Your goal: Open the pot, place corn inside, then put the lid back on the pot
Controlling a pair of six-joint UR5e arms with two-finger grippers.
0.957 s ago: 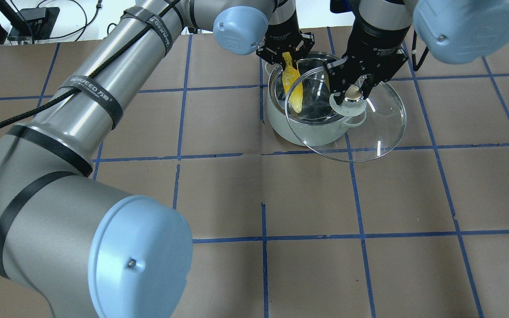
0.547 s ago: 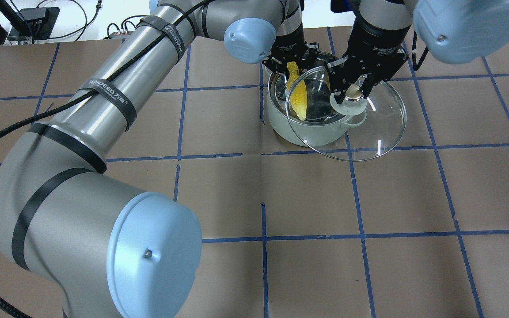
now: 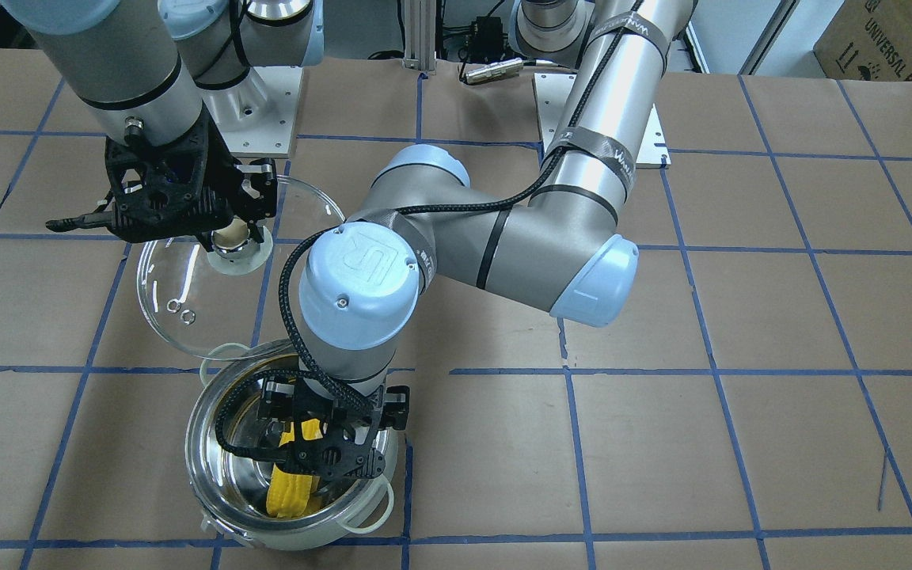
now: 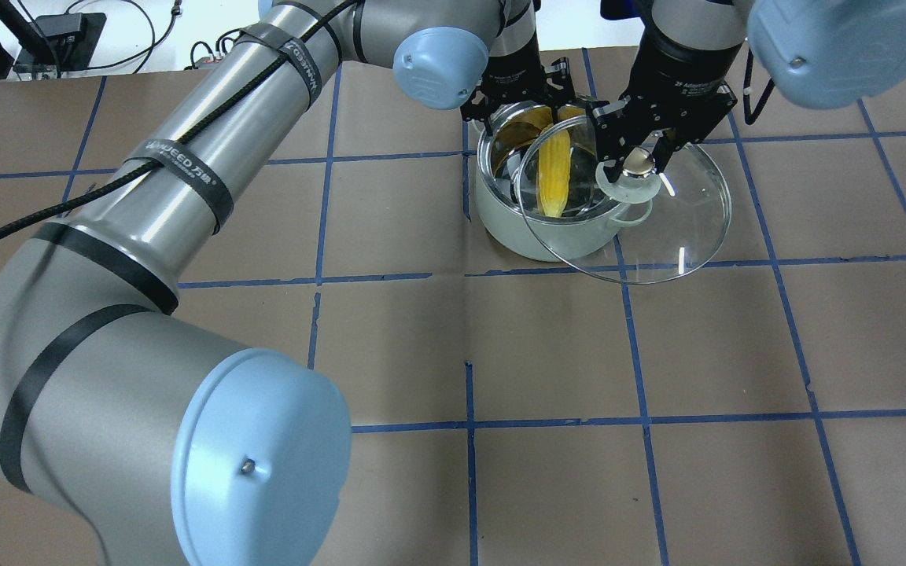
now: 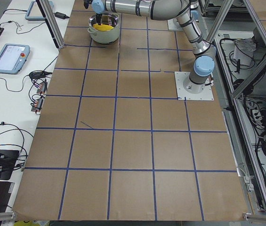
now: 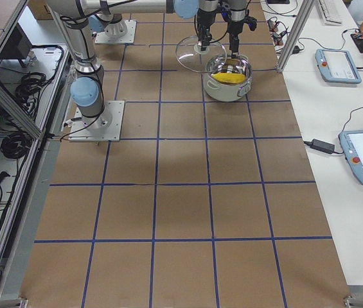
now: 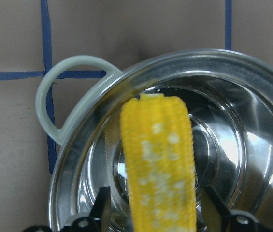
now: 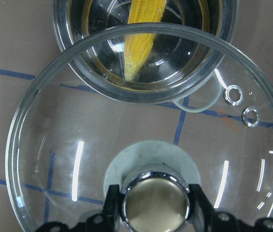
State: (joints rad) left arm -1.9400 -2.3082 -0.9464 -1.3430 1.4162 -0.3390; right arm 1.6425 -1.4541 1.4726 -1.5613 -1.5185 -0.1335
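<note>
The pot (image 4: 504,224) stands open at the far middle of the table in the top view, at the near left in the front view (image 3: 298,542). The corn (image 4: 554,169) lies inside it, pointed end toward the robot, and shows in the front (image 3: 288,492) and left wrist (image 7: 158,159) views. My left gripper (image 4: 524,116) hangs over the pot's far rim, open, with gaps between its fingers and the corn. My right gripper (image 4: 635,163) is shut on the knob of the lid (image 4: 677,228) and holds it tilted, partly over the pot's right side. The right wrist view shows the lid (image 8: 73,145) over the corn (image 8: 141,38).
Brown table cover with a blue tape grid. The two arms stand close together over the pot. The left arm's elbow (image 3: 583,277) reaches across the table's middle. Cables and devices lie beyond the table's far edge (image 4: 52,39).
The corn has gone from hanging tilted in my left gripper to lying in the pot, and the left gripper has opened. The lid has shifted slightly to the right.
</note>
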